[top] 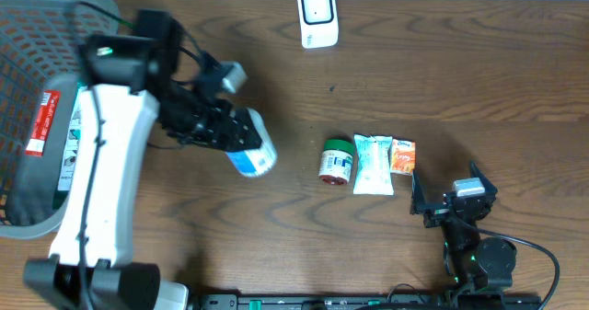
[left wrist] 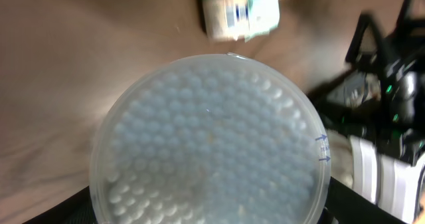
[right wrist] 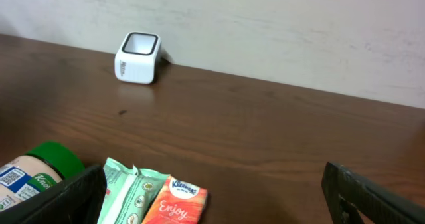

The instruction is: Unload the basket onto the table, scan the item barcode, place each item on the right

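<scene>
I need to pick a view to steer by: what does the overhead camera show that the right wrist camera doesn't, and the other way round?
Overhead only: the grey basket at the left edge, and the left fingers holding a white tub.
Right wrist only: the Kleenex print on the orange pack, readable here.
Both: the white scanner, the green-lidded jar, the green-and-white pack, that orange pack, the wooden table and the pale wall behind it.

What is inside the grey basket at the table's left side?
A red-labelled package and a white package show in the grey basket; the left arm covers the rest.
</scene>
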`<state>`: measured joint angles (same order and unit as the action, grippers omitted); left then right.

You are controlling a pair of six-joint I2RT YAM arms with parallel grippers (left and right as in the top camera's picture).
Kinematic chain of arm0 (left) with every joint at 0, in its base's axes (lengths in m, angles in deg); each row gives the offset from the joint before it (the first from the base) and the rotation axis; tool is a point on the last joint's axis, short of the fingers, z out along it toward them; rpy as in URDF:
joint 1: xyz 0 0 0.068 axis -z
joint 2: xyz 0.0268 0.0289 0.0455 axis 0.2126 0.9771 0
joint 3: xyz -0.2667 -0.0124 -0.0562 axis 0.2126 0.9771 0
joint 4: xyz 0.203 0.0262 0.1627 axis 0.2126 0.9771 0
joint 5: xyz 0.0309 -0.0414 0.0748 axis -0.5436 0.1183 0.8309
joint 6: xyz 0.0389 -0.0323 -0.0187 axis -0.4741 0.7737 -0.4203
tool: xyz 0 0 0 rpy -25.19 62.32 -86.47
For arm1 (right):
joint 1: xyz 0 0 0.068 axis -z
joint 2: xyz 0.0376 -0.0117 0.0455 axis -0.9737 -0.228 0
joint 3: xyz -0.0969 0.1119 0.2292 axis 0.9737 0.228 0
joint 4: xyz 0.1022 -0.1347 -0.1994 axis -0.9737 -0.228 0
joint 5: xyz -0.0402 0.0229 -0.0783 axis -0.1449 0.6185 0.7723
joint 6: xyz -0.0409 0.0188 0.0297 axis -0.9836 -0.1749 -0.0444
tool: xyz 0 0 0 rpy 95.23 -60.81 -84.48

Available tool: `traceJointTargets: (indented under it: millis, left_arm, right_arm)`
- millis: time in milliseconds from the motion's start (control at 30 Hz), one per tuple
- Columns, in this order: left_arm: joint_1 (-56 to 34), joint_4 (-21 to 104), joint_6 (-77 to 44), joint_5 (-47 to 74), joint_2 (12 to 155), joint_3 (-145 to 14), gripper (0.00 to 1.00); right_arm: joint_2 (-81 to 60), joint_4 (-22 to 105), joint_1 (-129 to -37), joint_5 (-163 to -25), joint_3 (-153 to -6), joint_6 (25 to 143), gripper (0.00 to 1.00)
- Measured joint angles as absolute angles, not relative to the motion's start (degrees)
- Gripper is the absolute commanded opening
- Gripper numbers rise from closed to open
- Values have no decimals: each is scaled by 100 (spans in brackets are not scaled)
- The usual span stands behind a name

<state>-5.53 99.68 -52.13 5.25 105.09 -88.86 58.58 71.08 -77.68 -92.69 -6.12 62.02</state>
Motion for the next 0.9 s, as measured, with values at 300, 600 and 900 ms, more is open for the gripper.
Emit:
traceJointTargets:
  millis: [300,600,900]
  left_arm:
    - [354,8991,-5328,484,11372,-7291,71]
    - [902,8078,-5602,523,12579,-7044,71]
    - [1029,7971,-5746,350,13178,-7044,75]
  right_arm:
    - [5858,7108,-7768,-9269,-612,6202,99]
    - [5858,7106,-7768,-9269,-612,6202,99]
    - [5858,7106,-7768,-9269,-612,6202,99]
